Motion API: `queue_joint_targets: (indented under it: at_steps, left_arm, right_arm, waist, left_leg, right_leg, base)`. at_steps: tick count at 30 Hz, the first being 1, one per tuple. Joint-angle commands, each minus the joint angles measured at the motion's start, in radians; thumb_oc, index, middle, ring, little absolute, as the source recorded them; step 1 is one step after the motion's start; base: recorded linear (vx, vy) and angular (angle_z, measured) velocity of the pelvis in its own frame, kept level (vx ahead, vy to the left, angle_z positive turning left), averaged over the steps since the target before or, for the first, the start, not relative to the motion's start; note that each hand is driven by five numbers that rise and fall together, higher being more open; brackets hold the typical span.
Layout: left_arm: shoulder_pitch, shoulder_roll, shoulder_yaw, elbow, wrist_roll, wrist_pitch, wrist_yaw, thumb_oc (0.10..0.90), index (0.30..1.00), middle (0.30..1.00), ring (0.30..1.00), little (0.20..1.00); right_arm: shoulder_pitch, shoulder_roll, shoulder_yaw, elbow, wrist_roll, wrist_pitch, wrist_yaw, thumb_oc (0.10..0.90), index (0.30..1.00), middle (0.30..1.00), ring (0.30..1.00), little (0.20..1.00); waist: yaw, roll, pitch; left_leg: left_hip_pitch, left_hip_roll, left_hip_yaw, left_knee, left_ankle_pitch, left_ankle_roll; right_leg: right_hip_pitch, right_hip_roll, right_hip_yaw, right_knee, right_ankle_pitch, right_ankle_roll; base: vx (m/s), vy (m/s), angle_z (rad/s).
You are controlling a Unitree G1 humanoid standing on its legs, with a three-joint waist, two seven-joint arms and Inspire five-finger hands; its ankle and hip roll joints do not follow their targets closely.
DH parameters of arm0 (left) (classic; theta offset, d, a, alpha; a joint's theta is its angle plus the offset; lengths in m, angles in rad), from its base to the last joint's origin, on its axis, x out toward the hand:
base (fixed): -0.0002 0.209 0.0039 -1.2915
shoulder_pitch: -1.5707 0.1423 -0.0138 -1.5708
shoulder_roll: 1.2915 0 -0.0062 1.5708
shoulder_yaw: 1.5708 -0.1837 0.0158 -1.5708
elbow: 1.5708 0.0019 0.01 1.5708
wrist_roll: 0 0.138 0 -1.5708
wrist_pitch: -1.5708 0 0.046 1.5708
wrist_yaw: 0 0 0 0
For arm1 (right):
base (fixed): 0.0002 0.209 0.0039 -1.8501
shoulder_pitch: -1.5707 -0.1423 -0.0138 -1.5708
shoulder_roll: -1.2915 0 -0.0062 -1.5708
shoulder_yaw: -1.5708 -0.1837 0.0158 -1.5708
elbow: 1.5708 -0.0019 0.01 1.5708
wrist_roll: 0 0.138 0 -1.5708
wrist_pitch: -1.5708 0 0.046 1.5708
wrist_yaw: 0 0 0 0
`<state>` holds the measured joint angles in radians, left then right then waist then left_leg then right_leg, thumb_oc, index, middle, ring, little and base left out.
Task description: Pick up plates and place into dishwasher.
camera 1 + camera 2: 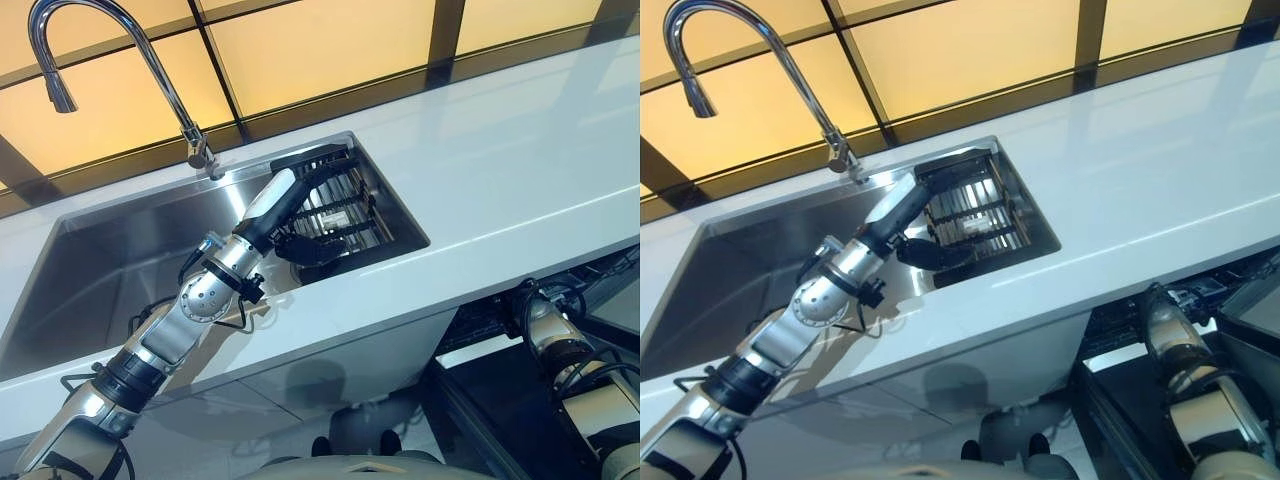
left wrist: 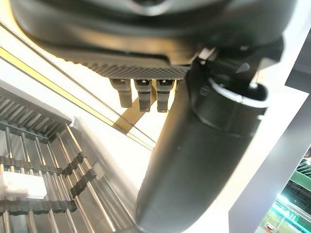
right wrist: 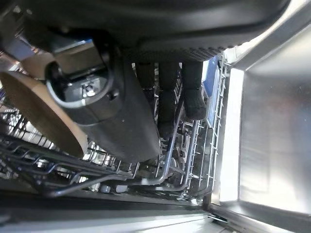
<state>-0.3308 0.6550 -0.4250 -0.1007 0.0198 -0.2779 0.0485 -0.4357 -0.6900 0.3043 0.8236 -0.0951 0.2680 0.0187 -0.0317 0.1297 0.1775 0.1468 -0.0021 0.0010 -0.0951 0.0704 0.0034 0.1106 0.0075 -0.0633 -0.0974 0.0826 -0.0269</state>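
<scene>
Right wrist view – plate point(image 3: 41, 114) beside right hand point(image 3: 121, 121), over dishwasher rack point(image 3: 73, 170).

Kitchen: sink point(image 1: 120, 270), faucet point(image 1: 150, 60), white counter point(image 1: 500, 170), dishwasher rack point(image 3: 73, 165).

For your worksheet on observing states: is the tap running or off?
Off. No water falls from the tap, whose spout hangs over the sink.

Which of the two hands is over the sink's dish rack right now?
The left hand, reaching into the steel sink at the black wire rack; the right hand is down in the dishwasher basket.
</scene>
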Motion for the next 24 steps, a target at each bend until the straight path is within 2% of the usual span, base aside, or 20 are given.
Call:
queue_joint_targets:
  at_steps: [1, 4, 9, 12, 14, 17, 20, 24]
  left_arm:
    - [-0.060, 0.036, 0.116, -0.018, -0.047, -0.113, 0.030, 0.800, 0.900, 0.900, 0.900, 0.900]
    - [-0.023, 0.037, 0.147, -0.033, -0.028, -0.119, 0.038, 0.800, 0.900, 0.900, 0.900, 0.900]
    - [0.014, 0.031, 0.189, -0.041, -0.008, -0.118, 0.044, 0.800, 0.900, 0.900, 0.900, 0.900]
    - [0.034, 0.028, 0.223, -0.042, -0.006, -0.120, 0.041, 0.800, 0.900, 0.900, 0.900, 0.900]
    - [0.043, 0.025, 0.242, -0.039, -0.006, -0.126, 0.037, 0.800, 0.900, 0.900, 0.900, 0.900]
    - [0.044, 0.024, 0.247, -0.033, -0.007, -0.129, 0.045, 0.800, 0.900, 0.900, 0.900, 0.900]
    - [0.042, 0.028, 0.252, -0.027, -0.015, -0.134, 0.053, 0.800, 0.900, 0.900, 0.900, 0.900]
    - [0.037, 0.029, 0.255, -0.026, -0.021, -0.131, 0.055, 0.800, 0.900, 0.900, 0.900, 0.900]
  right_arm:
    - [0.054, -0.026, -0.023, -0.069, -0.075, -0.016, 0.017, 0.800, 0.900, 0.900, 0.900, 0.900]
    - [0.202, -0.053, -0.101, -0.223, -0.111, 0.020, -0.013, 0.800, 0.900, 0.900, 0.900, 0.900]
    - [0.373, -0.059, -0.266, -0.427, -0.185, 0.035, -0.023, 0.800, 0.900, 0.900, 0.900, 0.900]
    - [0.481, -0.059, -0.408, -0.559, -0.220, 0.035, -0.038, 0.800, 0.900, 0.900, 0.900, 0.900]
    - [0.534, -0.058, -0.477, -0.592, -0.251, 0.015, -0.069, 0.800, 0.900, 0.900, 0.900, 0.900]
    - [0.571, -0.058, -0.515, -0.601, -0.265, 0.017, -0.077, 0.800, 0.900, 0.900, 0.900, 0.900]
    - [0.603, -0.060, -0.549, -0.602, -0.228, 0.014, -0.088, 0.800, 0.900, 0.900, 0.900, 0.900]
    - [0.646, -0.039, -0.621, -0.596, -0.145, -0.009, -0.206, 0.800, 0.900, 0.900, 0.900, 0.900]
  waist:
    - [-0.010, -0.080, -0.034]
    - [-0.047, -0.089, -0.032]
    - [-0.107, -0.100, -0.032]
    - [-0.154, -0.109, -0.037]
    - [-0.181, -0.113, -0.041]
    - [-0.195, -0.115, -0.047]
    - [-0.208, -0.119, -0.051]
    - [-0.228, -0.122, -0.060]
  left_leg:
    - [0.055, -0.018, 0.075, 0.008, -0.169, 0.056]
    - [0.065, -0.014, 0.107, 0.008, -0.175, 0.058]
    - [0.075, -0.009, 0.147, 0.008, -0.186, 0.063]
    - [0.079, -0.005, 0.189, 0.008, -0.192, 0.066]
    - [0.081, -0.003, 0.214, 0.008, -0.196, 0.066]
    - [0.079, -0.001, 0.231, 0.008, -0.199, 0.065]
    - [0.078, 0.001, 0.245, 0.008, -0.200, 0.066]
    - [0.075, 0.006, 0.271, 0.008, -0.203, 0.066]
  right_leg:
    - [0.048, 0.003, 0.069, 0.010, -0.102, 0.042]
    - [0.048, 0.008, 0.092, 0.010, -0.097, 0.050]
    - [0.043, 0.016, 0.123, 0.010, -0.093, 0.062]
    - [0.032, 0.025, 0.159, 0.010, -0.086, 0.070]
    - [0.025, 0.031, 0.180, 0.010, -0.082, 0.074]
    - [0.018, 0.035, 0.194, 0.010, -0.079, 0.078]
    - [0.012, 0.039, 0.205, 0.010, -0.076, 0.080]
    - [-0.001, 0.046, 0.221, 0.010, -0.070, 0.083]
  base:
    - [-0.02, 0.043, -0.13]
    - [-0.02, 0.052, -0.22]
    - [-0.04, 0.049, -0.21]
    - [-0.07, 0.070, -0.26]
    - [-0.08, 0.066, -0.33]
    - [-0.04, 0.029, -0.30]
    - [-0.04, 0.012, -0.21]
    - [-0.03, 0.000, -0.32]
